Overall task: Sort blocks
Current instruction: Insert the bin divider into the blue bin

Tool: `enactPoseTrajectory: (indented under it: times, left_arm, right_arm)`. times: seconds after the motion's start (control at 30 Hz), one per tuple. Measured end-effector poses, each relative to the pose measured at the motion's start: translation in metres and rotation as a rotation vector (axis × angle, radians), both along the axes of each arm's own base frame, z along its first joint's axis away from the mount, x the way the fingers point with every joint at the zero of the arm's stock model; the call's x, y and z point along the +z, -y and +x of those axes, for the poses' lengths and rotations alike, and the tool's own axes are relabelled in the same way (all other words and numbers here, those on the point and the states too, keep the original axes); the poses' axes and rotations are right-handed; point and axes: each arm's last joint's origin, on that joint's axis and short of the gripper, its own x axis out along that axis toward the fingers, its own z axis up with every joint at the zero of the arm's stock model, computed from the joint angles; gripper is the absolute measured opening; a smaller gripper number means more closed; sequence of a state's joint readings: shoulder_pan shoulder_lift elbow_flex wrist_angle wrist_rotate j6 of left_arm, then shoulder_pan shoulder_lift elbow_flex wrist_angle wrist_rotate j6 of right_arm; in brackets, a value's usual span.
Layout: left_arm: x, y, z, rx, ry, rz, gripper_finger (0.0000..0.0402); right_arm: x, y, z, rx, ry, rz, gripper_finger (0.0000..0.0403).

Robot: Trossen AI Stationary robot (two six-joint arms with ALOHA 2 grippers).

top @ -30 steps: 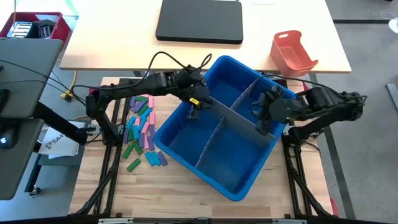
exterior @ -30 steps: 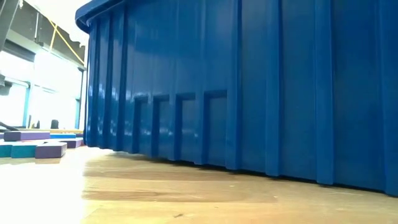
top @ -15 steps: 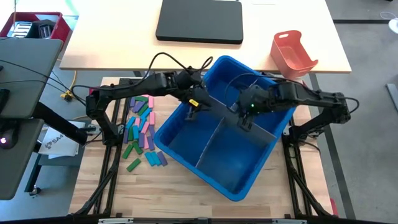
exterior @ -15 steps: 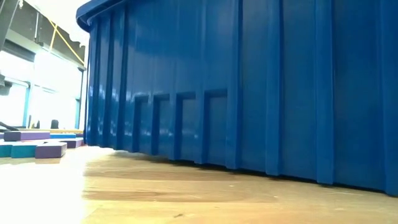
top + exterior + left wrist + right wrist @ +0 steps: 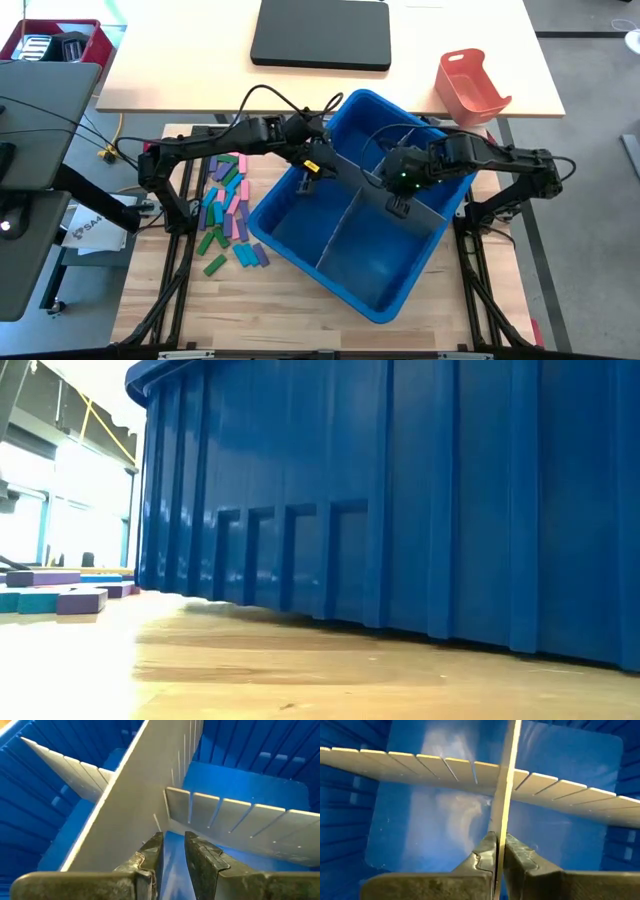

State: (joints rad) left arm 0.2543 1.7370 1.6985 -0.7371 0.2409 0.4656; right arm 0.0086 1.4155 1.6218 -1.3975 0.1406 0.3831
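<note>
The blocks (image 5: 226, 211), small flat green, pink, purple and blue pieces, lie scattered on the table (image 5: 300, 310) left of centre; the low view shows only a few at its far left. The bin (image 5: 360, 280) fills that view. The left hand (image 5: 307, 181) is beside the dividers, fingers slightly parted, unclenched. The right hand (image 5: 397, 206) pinches the grey divider sheet (image 5: 506, 795).

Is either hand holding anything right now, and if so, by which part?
The right hand pinches the grey divider sheet by its top edge, inside the blue bin. The left hand holds nothing, its fingers slightly apart beside the dividers.
</note>
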Motion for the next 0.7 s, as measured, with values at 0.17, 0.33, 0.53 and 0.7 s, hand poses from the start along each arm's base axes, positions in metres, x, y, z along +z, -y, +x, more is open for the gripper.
enactPoseTrajectory:
  times: [0.17,0.33,0.53,0.7]
  left_arm:
    - [0.000,0.000,0.000,-0.002,0.003,0.003,0.0069]
    - [-0.001,0.002,0.000,-0.024,-0.004,-0.028,0.0069]
    - [-0.002,0.017,0.004,-0.190,0.040,-0.048,0.0069]
    - [0.001,0.034,0.018,-0.256,0.149,-0.006,0.0069]
  right_arm:
    - [-0.001,-0.011,-0.005,-0.032,-0.030,0.022,0.0005]
    - [0.000,-0.017,-0.013,-0.009,-0.065,0.057,0.0004]
    - [0.001,-0.017,-0.014,-0.016,-0.063,0.050,0.0003]
    - [0.001,-0.017,-0.013,-0.020,-0.063,0.046,0.0003]
